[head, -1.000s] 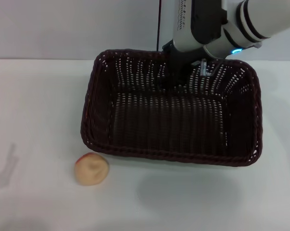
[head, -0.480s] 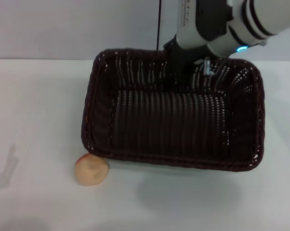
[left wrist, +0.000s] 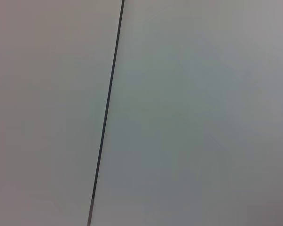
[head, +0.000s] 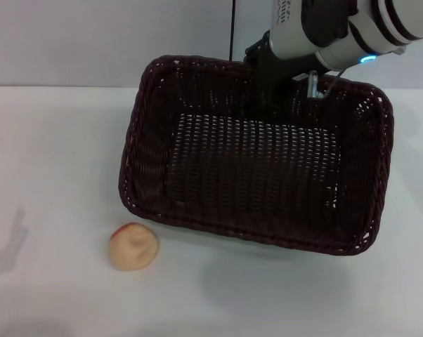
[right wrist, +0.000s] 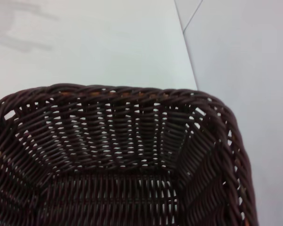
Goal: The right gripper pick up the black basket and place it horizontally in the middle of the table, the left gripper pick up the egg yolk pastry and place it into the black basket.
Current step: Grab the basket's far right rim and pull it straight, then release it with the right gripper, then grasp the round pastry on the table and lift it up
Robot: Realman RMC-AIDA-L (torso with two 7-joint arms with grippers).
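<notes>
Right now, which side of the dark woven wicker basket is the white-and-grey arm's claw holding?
The far long rim of the black basket: the right gripper grips there. The near side, closest the egg yolk pastry, is free.

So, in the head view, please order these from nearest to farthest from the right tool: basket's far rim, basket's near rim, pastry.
1. Far rim, at the right tool.
2. Near rim, toward the robot.
3. Pastry, outside the basket, front left.

Right gripper (head: 271, 95) fingers hidden against black basket (head: 254, 175) wall.
</notes>
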